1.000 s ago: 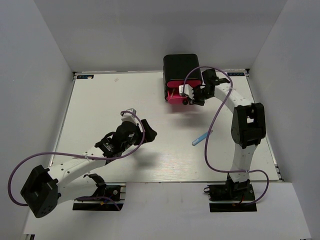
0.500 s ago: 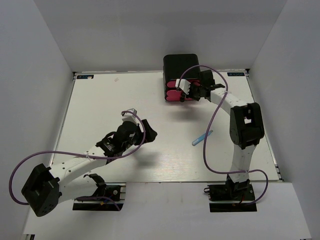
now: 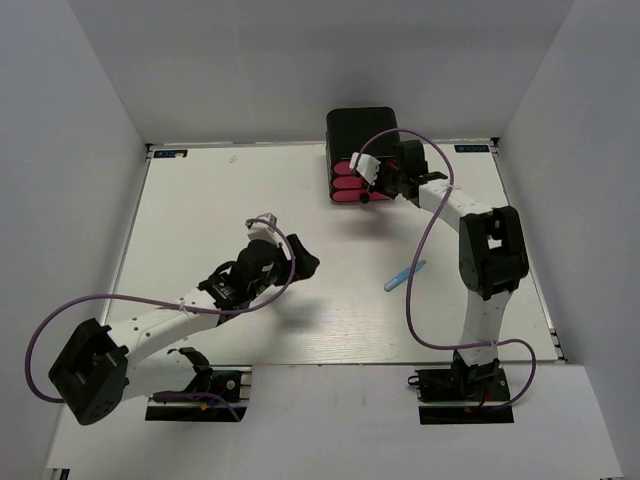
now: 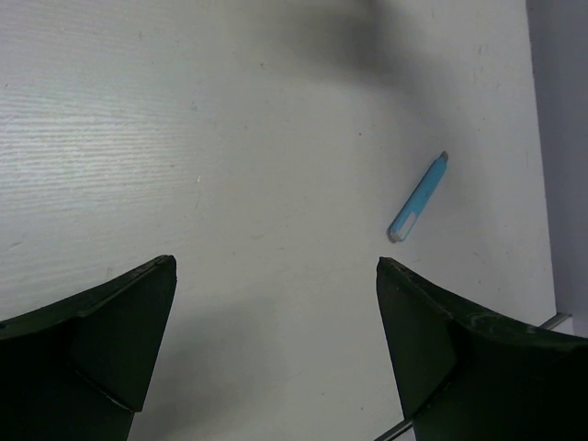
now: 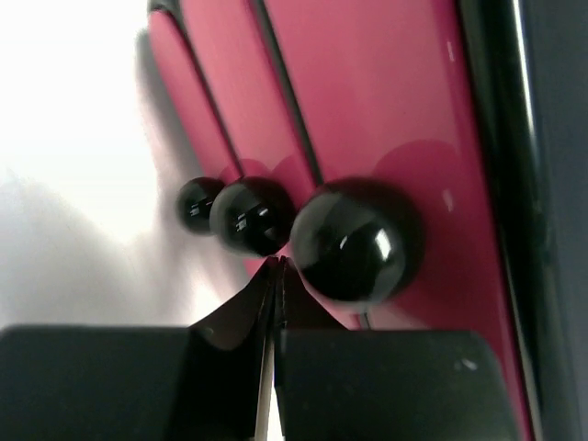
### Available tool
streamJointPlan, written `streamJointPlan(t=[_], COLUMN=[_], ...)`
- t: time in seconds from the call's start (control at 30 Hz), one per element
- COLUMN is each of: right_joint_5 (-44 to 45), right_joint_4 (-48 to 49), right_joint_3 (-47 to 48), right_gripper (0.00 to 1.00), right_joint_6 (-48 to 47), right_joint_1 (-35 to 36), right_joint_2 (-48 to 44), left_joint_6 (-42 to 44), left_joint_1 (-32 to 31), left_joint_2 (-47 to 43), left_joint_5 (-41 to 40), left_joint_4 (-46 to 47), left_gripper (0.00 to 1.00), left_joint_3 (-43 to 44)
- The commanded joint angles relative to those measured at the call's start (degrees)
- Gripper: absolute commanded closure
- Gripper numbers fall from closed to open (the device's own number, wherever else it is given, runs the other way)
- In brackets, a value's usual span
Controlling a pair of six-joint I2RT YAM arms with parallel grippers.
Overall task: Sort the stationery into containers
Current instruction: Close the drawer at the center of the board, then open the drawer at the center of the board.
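The containers are three pink drawers [image 3: 346, 186] in a black box [image 3: 360, 126] at the table's back. In the right wrist view the drawer fronts [image 5: 367, 110] fill part of the frame, with three black round knobs [image 5: 356, 241] in a row. My right gripper [image 5: 278, 265] [image 3: 378, 186] is shut with nothing in it, its tips just in front of the knobs. A light-blue marker [image 3: 404, 275] [image 4: 419, 197] lies alone on the table. My left gripper [image 4: 276, 266] [image 3: 304, 262] hangs open over bare table, left of the marker. No other stationery shows.
White walls close in the table [image 3: 200, 220] on the left, back and right. The right arm's purple cable [image 3: 420, 260] loops over the table near the marker. Both arm bases sit at the near edge.
The right gripper has pushed the pulled-out pink drawer back in, so it now sits flush in the box. The left arm has barely moved.
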Motion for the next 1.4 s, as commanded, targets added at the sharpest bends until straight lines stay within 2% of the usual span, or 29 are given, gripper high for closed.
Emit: streamJointPlan(t=[0.0,0.07,0.13,0.17,0.2,0.23,0.27,0.3,0.33,0.4,0.43,0.5,0.53,0.63,0.67,0.77,0.87,0.97,1.23,1.37], right_joint_5=[-2.6,-3.7,-4.4,-5.1,-5.4,-5.5,-5.2,-4.9,-3.2,-1.9,-3.1,-5.5,-7.2,-9.5,-9.1,-8.8,-8.3,-8.6,-9.9,-10.4], right_joint_4=[-1.1,-2.3,-2.7,-2.5,-1.6,-1.0,0.8,1.4,4.5,5.5,4.6,4.0,3.2,3.3,3.5,3.7,4.5,4.7,3.5,3.1], right_joint_3=[-1.7,-4.0,-9.1,-10.5,-14.8,-16.3,-17.7,-21.7,-23.1,-26.4,-27.9,-29.0,-30.6,-33.3,-33.9,-36.0,-39.3,-40.7,-40.1,-39.9], right_gripper=[1.00,1.00,1.00,1.00,1.00,0.76,0.40,0.10,0.10,0.10,0.10,0.10,0.15,0.44,0.66,0.94,0.94,0.93,0.92,0.92], right_joint_6=[1.6,2.7,3.7,5.0,5.8,6.6,9.0,11.7,16.1,22.2,24.9,29.0,29.7,31.2,31.3,31.9,31.4,31.4,31.3,31.1], right_joint_1=[0.0,-0.1,-0.1,-0.3,-0.4,-0.4,-0.4,-0.6,-0.7,-1.5,-2.0,-3.5,-4.9,-6.4,-6.7,-8.5,-10.2,-11.5,-13.8,-14.5], right_joint_2=[-6.6,-8.2,-12.4,-13.5,-16.9,-18.1,-20.1,-21.0,-22.8,-24.5,-25.5,-26.2,-27.7,-30.6,-31.2,-34.0,-36.9,-37.9,-37.8,-37.3], left_joint_6=[-2.0,-2.9,-2.9,-2.9,-2.9,-2.9,-2.9,-3.4,-3.4,-3.4,-3.4,-3.4,-3.4,-4.6,-5.2,-8.3,-9.2,-9.8,-9.8,-11.7], left_joint_1=[0.2,0.2,0.2,0.2,0.2,0.2,0.2,0.2,0.2,0.2,0.2,0.9,0.9,1.4,1.4,1.9,1.9,2.4,3.0,3.0], left_joint_2=[3.2,6.2,12.4,14.9,17.5,22.9,25.8,28.6,34.3,39.7,42.5,49.8,51.9,58.6,59.9,64.4,67.4,69.4,72.8,74.0], left_joint_5=[-0.4,-1.7,-2.2,-2.7,-2.7,-3.3,-3.3,-3.3,-3.3,-3.3,-3.3,-2.6,-1.9,-2.3,-2.8,-4.7,-6.2,-7.6,-10.6,-12.2], left_joint_4=[9.1,15.3,20.0,23.7,25.8,27.7,31.7,33.7,35.9,40.8,40.8,39.7,38.6,38.6,38.6,38.6,37.1,34.9,30.5,29.2], left_gripper=[0.02,0.06,0.17,0.25,0.45,0.56,0.67,0.87,0.92,0.92,0.88,0.77,0.66,0.55,0.54,0.48,0.42,0.40,0.40,0.44], left_joint_3=[1.7,2.4,4.3,5.2,6.2,8.6,9.9,12.4,13.8,18.8,20.8,28.1,30.5,37.4,38.6,44.1,48.3,51.6,56.7,57.2])
